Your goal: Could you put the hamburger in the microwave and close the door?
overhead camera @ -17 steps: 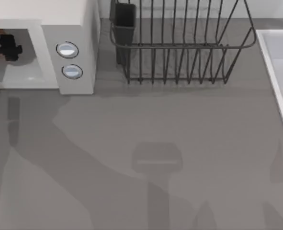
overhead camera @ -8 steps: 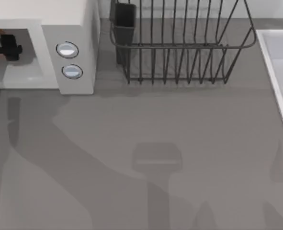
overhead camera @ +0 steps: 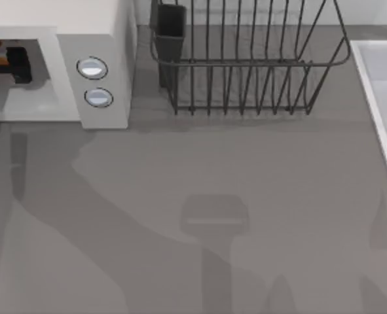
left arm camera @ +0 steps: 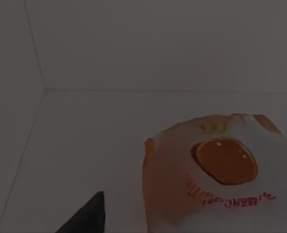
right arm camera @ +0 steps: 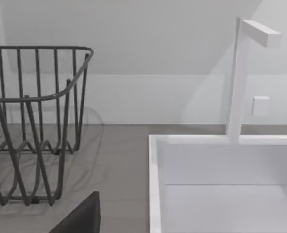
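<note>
One hamburger (left arm camera: 216, 170) lies inside the microwave (overhead camera: 105, 39), apparently beside left pincer (overhead camera: 10, 65).

Sitting in view are one microwave (overhead camera: 108, 39) carrying two round knobs (overhead camera: 92, 68), one hamburger (left arm camera: 216, 170), one black wire dish rack (overhead camera: 245, 65), one white sink (right arm camera: 221, 184) and one white faucet (right arm camera: 240, 77).

Left tool (overhead camera: 6, 62) is matte black and blocky, with a wedge-shaped fingertip (left arm camera: 87, 218).
</note>
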### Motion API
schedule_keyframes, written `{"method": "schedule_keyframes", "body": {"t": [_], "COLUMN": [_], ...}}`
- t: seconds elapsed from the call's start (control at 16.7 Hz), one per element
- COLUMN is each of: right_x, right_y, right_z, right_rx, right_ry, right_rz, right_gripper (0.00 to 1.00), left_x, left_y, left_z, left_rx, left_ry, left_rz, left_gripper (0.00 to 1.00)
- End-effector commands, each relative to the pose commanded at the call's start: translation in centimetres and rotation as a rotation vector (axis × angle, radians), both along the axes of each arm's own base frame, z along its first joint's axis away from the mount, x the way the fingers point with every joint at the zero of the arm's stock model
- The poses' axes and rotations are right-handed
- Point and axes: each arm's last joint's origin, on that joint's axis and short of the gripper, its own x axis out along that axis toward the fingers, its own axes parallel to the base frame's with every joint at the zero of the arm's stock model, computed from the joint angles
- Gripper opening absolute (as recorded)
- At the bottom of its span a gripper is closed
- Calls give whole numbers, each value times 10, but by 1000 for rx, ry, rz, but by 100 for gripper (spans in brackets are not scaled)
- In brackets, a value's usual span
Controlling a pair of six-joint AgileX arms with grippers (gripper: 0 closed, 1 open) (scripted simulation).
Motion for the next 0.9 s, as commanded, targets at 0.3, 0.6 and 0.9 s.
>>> {"method": "schedule_keyframes", "body": {"t": [0.3,0.6,0.9], "right_x": [0,0,0], "right_y": [0,0,0], "right_z": [0,0,0], "right_rx": [0,0,0], "right_ry": [0,0,0], "right_rz": [0,0,0], "right_gripper": [100,100,100], "left_x": [-54,-106,-194], "left_y": [11,19,14], "left_z": [17,20,9], "left_rx": [-6,-2,-13], "left_ry": [-8,-20,36], "left_rz": [13,13,13], "left_gripper": [100,100,100]}}
